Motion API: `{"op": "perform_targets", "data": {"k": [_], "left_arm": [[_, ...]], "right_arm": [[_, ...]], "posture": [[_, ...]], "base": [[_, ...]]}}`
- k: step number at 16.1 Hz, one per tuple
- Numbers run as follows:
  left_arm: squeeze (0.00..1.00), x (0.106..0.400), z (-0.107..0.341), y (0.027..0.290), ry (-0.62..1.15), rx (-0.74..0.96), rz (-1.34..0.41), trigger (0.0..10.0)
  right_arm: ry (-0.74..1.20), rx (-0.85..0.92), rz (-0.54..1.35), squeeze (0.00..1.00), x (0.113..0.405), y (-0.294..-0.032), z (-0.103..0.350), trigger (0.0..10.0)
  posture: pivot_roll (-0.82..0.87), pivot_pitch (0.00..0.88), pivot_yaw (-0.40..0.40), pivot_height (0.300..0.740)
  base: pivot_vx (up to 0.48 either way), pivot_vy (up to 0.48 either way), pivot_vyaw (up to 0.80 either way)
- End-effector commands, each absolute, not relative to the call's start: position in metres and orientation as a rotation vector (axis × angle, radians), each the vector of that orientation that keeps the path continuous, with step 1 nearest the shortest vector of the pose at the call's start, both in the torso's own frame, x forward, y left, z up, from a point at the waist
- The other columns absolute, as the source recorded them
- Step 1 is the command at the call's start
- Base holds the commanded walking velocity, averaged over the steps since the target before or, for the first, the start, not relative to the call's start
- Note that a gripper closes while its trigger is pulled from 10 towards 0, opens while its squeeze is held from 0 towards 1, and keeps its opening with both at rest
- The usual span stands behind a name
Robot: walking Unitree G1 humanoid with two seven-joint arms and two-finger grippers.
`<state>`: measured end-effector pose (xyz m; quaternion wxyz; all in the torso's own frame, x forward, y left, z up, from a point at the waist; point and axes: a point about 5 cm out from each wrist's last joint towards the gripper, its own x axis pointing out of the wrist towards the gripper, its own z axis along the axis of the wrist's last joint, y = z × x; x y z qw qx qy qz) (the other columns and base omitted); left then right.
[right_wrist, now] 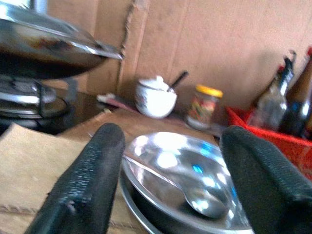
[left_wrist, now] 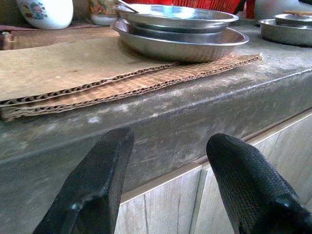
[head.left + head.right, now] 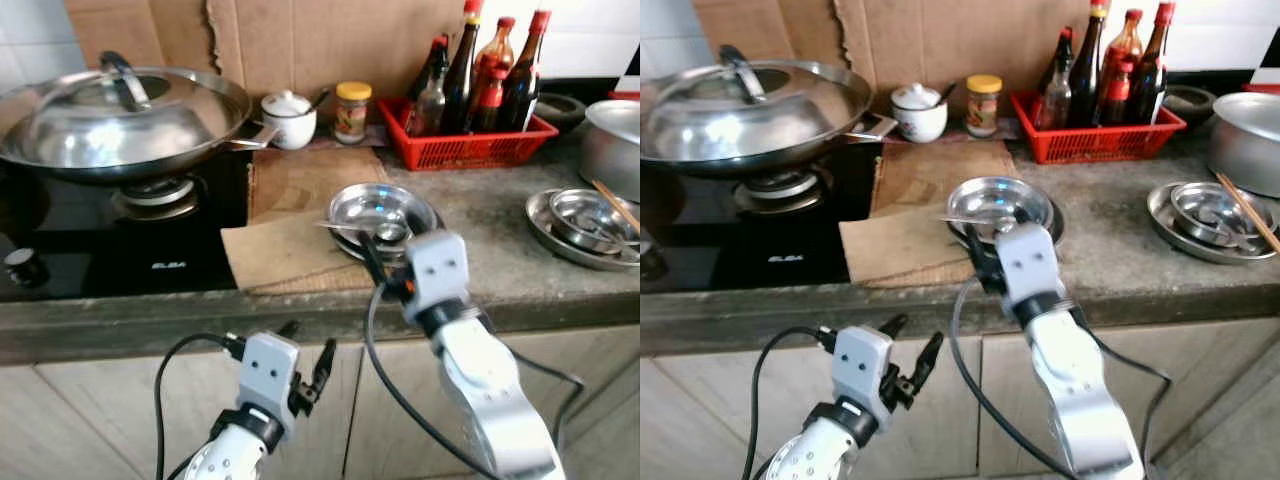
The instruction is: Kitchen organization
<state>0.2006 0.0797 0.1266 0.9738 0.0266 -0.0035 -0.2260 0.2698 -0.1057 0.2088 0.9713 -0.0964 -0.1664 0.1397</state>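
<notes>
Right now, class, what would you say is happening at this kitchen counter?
The robot's right gripper, fingers open, reaches over the counter edge toward the stacked steel bowls, which hold a metal spoon and sit partly on a cardboard sheet. It grips nothing. The left gripper, also open, is below the counter in front of the cabinets. A lidded wok sits on the stove.

Grey stone counter (image 3: 1110, 255) over wood cabinet fronts. Black hob at robot's left, lidded steel wok (image 3: 745, 105) on burner. Cardboard sheets (image 3: 915, 215) beside hob, partly under stacked steel plates (image 3: 1005, 207); spoon (image 3: 975, 222) lies in top plate. White sugar pot (image 3: 919, 112) and yellow-lidded jar (image 3: 983, 104) near back wall. Red basket (image 3: 1095, 135) holds dark sauce bottles. Second plate stack (image 3: 1210, 215) with chopsticks at right, steel pot (image 3: 1245, 140) behind. Right gripper (image 3: 985, 262) raised at near rim of central plates. Left gripper (image 3: 910, 350) low before cabinet, jaws spread.
</notes>
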Motion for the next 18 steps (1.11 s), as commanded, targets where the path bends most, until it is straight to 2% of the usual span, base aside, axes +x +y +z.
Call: {"op": "perform_targets", "data": {"k": [1,3,4,12,15,18], "left_arm": [[0.0,0.2,0.126,0.078,-0.011,0.055,-0.458,10.0],[0.0,0.2,0.132,0.075,-0.048,0.027,-0.469,10.0],[0.0,0.2,0.134,0.074,-0.056,0.029,-0.471,10.0],[0.0,0.196,0.137,0.074,-0.067,0.016,-0.451,10.0],[0.0,0.194,0.139,0.073,-0.072,0.01,-0.439,10.0],[0.0,0.192,0.139,0.073,-0.069,0.005,-0.434,10.0]], "right_arm": [[-0.354,-0.227,0.305,1.0,0.275,-0.102,0.21,10.0],[-0.358,-0.306,0.35,0.98,0.285,-0.089,0.21,10.0],[-0.351,-0.349,0.368,0.0,0.289,-0.085,0.209,10.0],[-0.382,-0.517,0.428,0.0,0.311,-0.064,0.218,10.0],[-0.396,-0.595,0.478,0.0,0.323,-0.048,0.219,10.0],[-0.391,-0.645,0.468,0.0,0.332,-0.046,0.219,10.0]], "posture": [[0.17,0.036,-0.025,0.74],[0.18,0.039,-0.032,0.74],[0.18,0.043,-0.034,0.74],[0.18,0.082,-0.062,0.74],[0.19,0.101,-0.08,0.74],[0.19,0.109,-0.09,0.74]], "base": [[0.0,0.0,0.0],[0.0,0.0,0.0],[0.0,0.0,0.0],[0.0,0.0,0.0],[0.0,0.0,0.0],[0.0,0.0,0.0]]}}
